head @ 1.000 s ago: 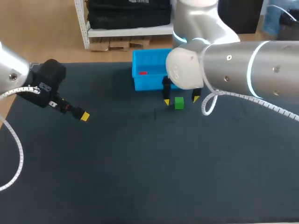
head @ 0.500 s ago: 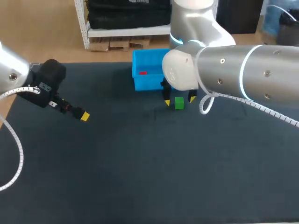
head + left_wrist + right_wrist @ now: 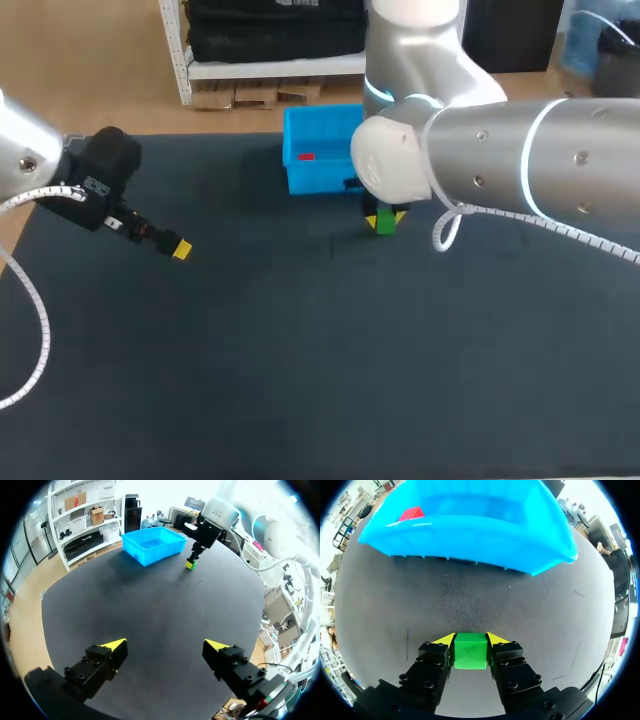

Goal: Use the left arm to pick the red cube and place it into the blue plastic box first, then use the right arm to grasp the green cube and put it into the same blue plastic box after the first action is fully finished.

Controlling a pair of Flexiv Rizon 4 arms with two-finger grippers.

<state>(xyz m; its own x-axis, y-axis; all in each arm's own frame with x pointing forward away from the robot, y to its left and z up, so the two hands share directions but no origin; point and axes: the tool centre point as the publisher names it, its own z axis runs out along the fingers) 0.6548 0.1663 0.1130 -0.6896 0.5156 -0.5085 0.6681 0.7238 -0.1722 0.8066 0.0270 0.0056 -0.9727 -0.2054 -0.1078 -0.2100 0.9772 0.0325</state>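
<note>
Just near of the blue plastic box (image 3: 485, 535), on the dark tabletop (image 3: 300, 350): green cube (image 3: 470, 651), pinched from both sides by the right hand (image 3: 470, 642), closed snugly against it. Inside the box, toward its left end: red cube (image 3: 411, 514). Well off to the left, above the tabletop: left hand (image 3: 165, 645), spread wide, gripping nothing.

box (image 3: 318, 172) at far middle of table (image 3: 300, 380). boxed cube (image 3: 306, 156) sits inside, toward left end. loose cube (image 3: 383, 224) on table just in front of box, right gripper (image 3: 470, 641) fingers touching it both sides. left gripper (image 3: 181, 248) way off to left, above table.
</note>
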